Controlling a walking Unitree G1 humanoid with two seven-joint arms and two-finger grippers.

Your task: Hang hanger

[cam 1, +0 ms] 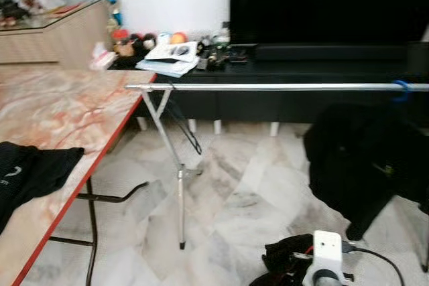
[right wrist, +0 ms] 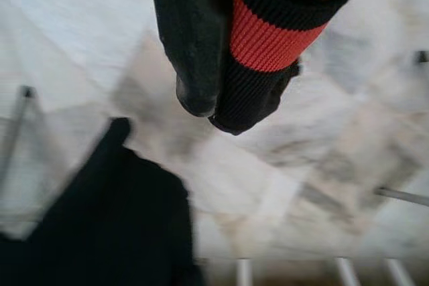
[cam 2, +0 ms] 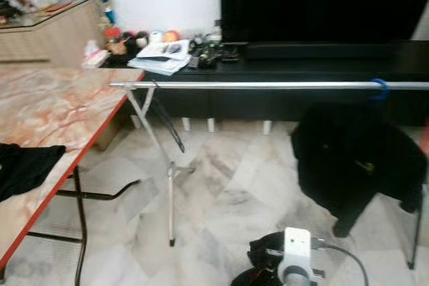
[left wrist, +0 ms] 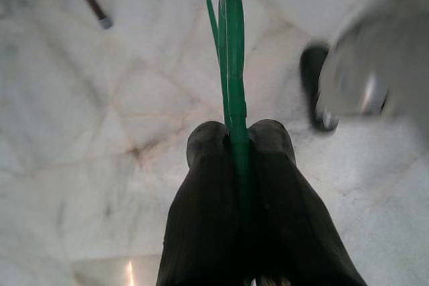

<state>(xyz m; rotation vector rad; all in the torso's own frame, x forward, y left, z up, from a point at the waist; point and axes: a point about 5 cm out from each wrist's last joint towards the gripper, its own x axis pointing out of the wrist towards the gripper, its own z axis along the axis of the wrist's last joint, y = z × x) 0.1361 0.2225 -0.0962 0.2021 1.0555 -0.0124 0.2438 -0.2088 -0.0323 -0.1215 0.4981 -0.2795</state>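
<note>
Green plastic, the thin bar of a hanger (left wrist: 234, 65), is clamped between the two black fingers (left wrist: 268, 185) of the left end effector (left wrist: 236, 140), which are closed tightly on it. The hanger runs straight out beyond the fingertips, over a pale marble floor (left wrist: 100, 132).

The right end effector (right wrist: 214, 102) is seen in its wrist view with a black garment with a red ribbed band (right wrist: 268, 38) pressed against one finger; whether the fingers are together or apart cannot be told, because only one finger is clearly visible. Beyond this end effector, a black garment (right wrist: 114, 226) is seen above the floor.

In the head views, a silver rail (cam 1: 268, 87) of a drying rack is seen ahead, well apart from both end effectors. A blue hook (cam 1: 400, 89) is placed on the rail at its right part, and a black jacket (cam 1: 362, 159) hangs under it. To the left, a marble-patterned worktop (cam 1: 60, 108) with a red edge carries a black cloth (cam 1: 33, 169). The right wrist (cam 1: 326, 259) is seen low in front, near dark fabric.
</note>
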